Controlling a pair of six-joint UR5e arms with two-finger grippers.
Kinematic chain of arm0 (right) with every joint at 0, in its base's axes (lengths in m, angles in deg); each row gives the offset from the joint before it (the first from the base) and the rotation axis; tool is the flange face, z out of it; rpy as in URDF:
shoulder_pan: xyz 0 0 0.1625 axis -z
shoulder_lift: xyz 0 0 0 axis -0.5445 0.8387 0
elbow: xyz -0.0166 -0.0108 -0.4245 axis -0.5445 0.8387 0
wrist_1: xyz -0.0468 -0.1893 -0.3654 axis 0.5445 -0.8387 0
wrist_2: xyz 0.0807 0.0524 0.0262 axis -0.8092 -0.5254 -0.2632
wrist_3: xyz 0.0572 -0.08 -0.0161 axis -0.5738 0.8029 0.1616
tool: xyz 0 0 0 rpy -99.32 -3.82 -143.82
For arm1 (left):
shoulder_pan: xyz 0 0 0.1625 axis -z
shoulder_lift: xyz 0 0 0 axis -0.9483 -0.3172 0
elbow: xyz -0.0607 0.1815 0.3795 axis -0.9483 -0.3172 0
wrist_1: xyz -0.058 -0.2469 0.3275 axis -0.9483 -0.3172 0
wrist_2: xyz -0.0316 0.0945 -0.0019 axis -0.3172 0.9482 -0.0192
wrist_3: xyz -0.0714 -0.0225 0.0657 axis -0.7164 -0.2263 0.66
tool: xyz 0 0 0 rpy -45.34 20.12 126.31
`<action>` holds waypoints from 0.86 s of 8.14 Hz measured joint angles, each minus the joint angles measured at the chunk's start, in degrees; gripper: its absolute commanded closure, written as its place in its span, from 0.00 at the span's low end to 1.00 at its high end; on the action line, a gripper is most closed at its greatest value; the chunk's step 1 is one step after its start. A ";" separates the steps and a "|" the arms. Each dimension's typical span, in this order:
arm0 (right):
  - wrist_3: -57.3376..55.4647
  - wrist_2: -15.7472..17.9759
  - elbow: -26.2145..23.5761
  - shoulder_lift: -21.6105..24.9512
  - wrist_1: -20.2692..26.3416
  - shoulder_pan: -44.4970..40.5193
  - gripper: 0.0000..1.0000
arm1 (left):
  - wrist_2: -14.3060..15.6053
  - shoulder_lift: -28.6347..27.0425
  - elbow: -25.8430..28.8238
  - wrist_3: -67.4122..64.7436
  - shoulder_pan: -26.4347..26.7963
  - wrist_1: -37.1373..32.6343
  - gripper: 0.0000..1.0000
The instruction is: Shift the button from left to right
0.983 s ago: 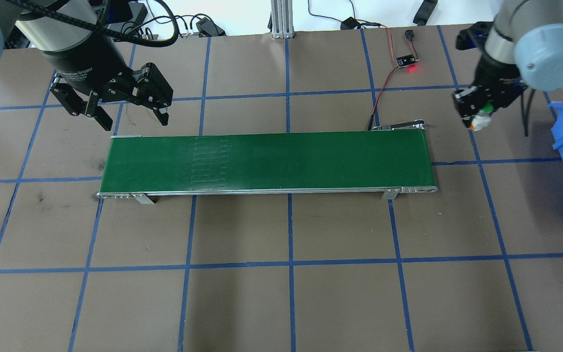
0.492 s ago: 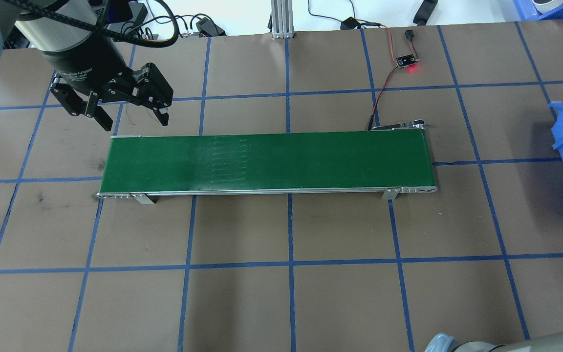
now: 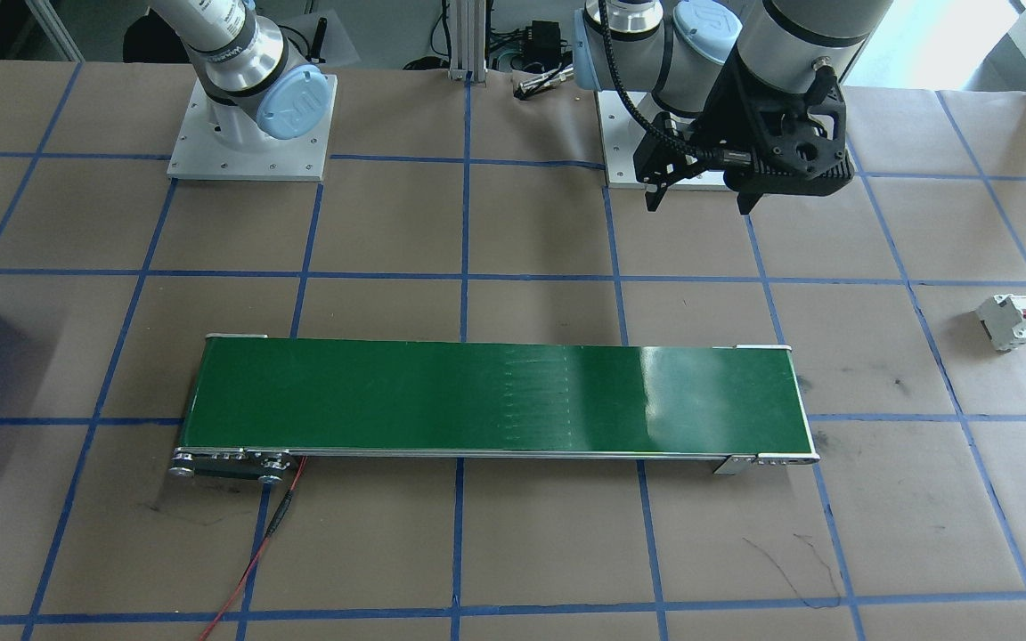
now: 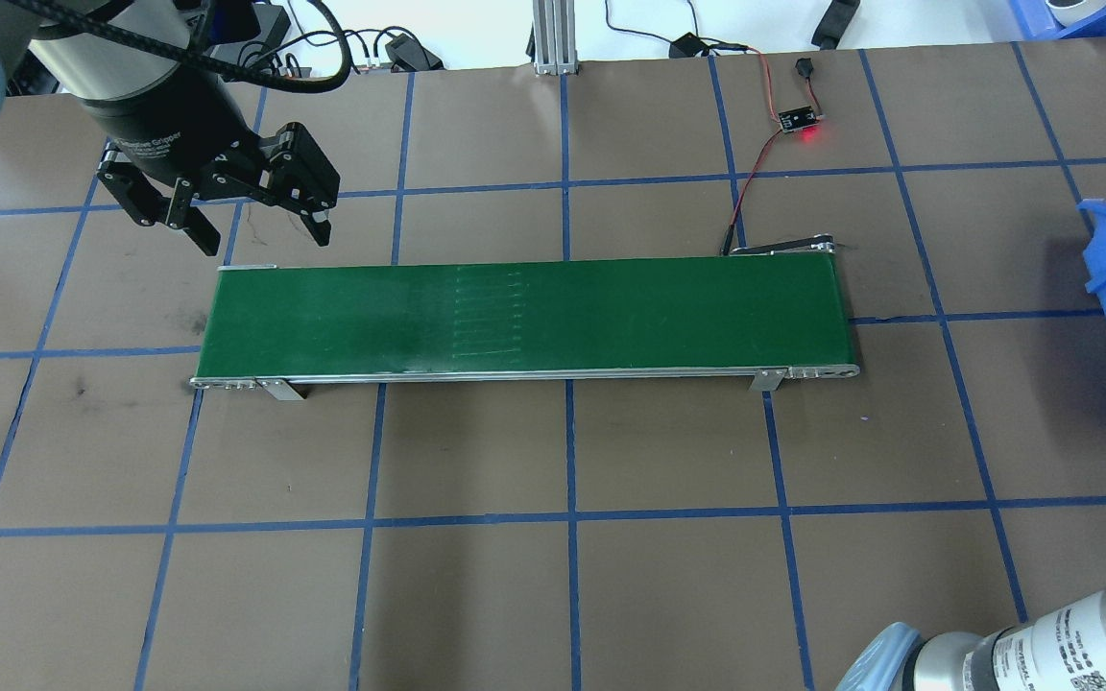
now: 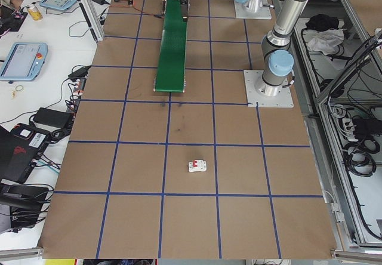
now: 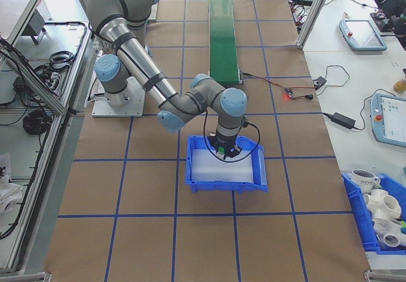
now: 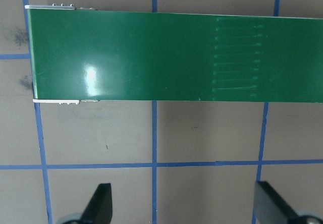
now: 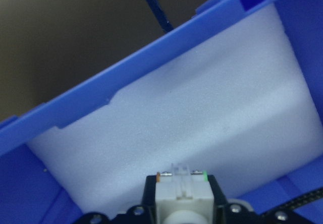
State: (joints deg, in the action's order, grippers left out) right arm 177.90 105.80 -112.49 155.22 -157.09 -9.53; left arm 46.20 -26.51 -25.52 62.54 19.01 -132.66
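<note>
Left gripper (image 4: 251, 226) is hanging with its fingers spread wide and nothing between them, just behind the near end of the green conveyor belt (image 4: 524, 315). The wrist view is showing both fingertips (image 7: 101, 201) far apart over bare table, with the belt's end ahead of them. This posture reads as a parked one: the arm is keeping clear of the belt surface, presumably because its part of the job is done. No button is lying on the belt or on the table beside this gripper. A white circuit breaker (image 3: 1007, 321) with red levers is sitting well out to this arm's outer side, untouched and not part of the task.

Right gripper (image 6: 227, 152) is poised above the blue bin (image 6: 255, 181), just past one end of the belt. Its fingers are closed around the button (image 8: 182, 196), whose white-grey body is filling the space between them, with a sliver of orange and one of green showing at its top corners. Below the held button lies the bin's white foam lining (image 8: 192, 113), apparently there to cushion a drop. Judgement: transfer is nearly complete; what remains is letting go inside the bin walls rather than over the rim.
</note>
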 measured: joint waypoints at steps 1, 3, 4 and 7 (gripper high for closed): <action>9.70 -0.50 -0.19 -2.72 -3.01 0.37 0.58 | 0.02 0.01 -0.02 0.00 0.01 0.01 0.00; 21.84 -2.51 -0.38 -6.43 -6.74 0.56 0.00 | 0.06 0.05 -0.10 0.00 0.01 0.11 0.00; 23.84 -3.06 -0.53 -7.16 -7.38 0.58 0.00 | 0.09 0.06 -0.17 -0.03 0.01 0.15 0.00; 24.59 -3.13 -0.69 -5.54 -7.61 0.60 0.00 | 0.12 0.09 -0.29 -0.01 0.01 0.25 0.00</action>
State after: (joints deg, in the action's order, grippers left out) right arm 202.49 102.67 -113.17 149.68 -164.70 -8.93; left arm 46.32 -26.42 -25.81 62.53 19.02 -132.41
